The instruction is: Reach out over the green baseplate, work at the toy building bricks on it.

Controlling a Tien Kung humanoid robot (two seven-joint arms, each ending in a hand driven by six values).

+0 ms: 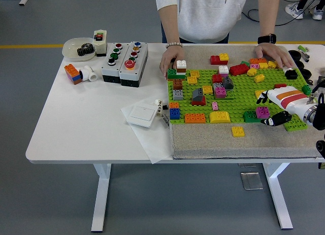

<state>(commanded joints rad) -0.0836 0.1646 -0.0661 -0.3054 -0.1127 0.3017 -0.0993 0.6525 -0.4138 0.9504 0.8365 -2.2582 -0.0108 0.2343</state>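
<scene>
The green baseplate (236,93) lies on a grey mat (228,141) at the table's (86,128) right end, studded with bricks. Near its front right corner a magenta brick (262,112) sits on a dark green one. The right hand (274,109) reaches in from the right edge, fingers open and clear of that magenta brick. This looks like the release step; next the hand would draw away, leaving the brick there. At the far edge, a person's hands (171,60) press on the baseplate's back corners.
</scene>
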